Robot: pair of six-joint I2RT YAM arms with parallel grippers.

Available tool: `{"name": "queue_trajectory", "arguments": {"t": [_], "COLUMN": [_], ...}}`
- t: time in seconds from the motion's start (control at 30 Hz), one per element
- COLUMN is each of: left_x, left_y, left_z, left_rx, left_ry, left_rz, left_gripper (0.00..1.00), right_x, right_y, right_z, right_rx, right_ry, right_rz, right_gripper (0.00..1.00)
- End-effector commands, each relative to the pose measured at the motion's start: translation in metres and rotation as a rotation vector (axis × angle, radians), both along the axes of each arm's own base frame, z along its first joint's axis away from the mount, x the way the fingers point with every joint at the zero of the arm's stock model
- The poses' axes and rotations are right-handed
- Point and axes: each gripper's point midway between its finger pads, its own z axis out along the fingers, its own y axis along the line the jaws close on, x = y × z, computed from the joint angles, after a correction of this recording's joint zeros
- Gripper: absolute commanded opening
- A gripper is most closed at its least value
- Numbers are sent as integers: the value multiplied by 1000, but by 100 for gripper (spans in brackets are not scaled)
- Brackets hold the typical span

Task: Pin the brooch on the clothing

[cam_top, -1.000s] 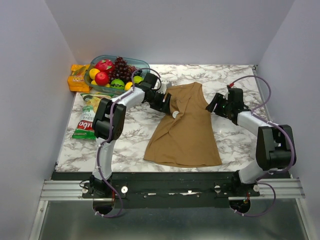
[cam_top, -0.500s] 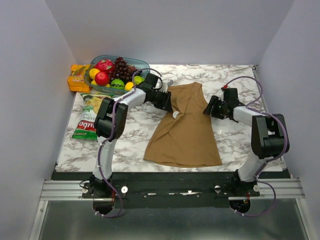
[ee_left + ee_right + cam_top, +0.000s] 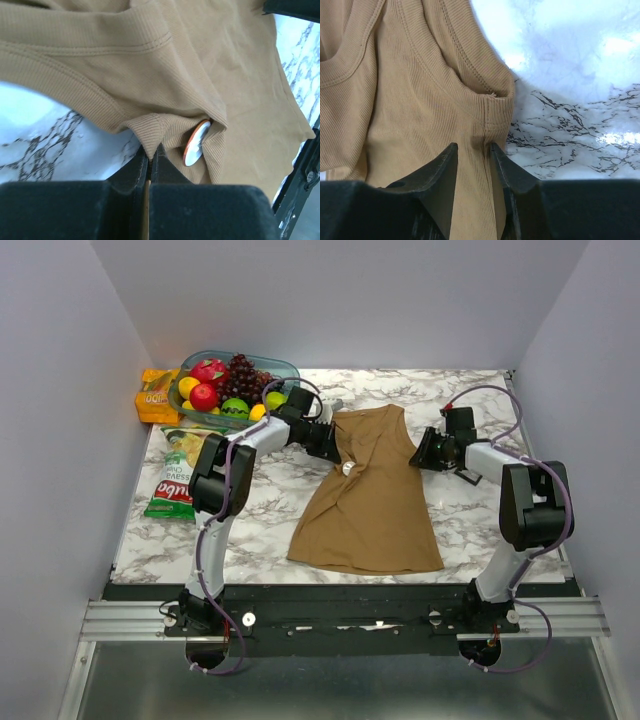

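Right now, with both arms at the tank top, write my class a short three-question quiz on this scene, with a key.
1. True or false: the brooch is held in the right claw.
2. What does the left claw pinch? A. the brooch B. a fold of the tank top C. nothing, it is open
3. Fill in: the claw with its fingers apart, straddling the top's edge, is the ___ one.
Key: 1 false, it sits against the fabric beside the left claw; 2 B; 3 right.
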Motion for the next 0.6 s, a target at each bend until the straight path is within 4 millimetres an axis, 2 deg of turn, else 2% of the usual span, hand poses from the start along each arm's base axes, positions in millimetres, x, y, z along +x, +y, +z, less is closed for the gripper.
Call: {"name": "queue_trajectory", "arguments": {"t": [0.0, 0.27, 0.57], "left_x": [8, 7, 8], "left_y": [22, 46, 79], "left_z": [5, 5, -4], "left_rx": [67, 127, 268], "left_ry": [-17, -16, -23], "left_rz": [49, 86, 123], "left_gripper": [0, 0, 0], "right_x": [-6, -5, -10], "right_y": [0, -1, 2], "right_z": [-5, -8, -9], "right_rx": [-4, -20, -42], "right_ry": [57, 123, 170], "right_rz": [16, 5, 15], "right_gripper": [40, 39, 18]}}
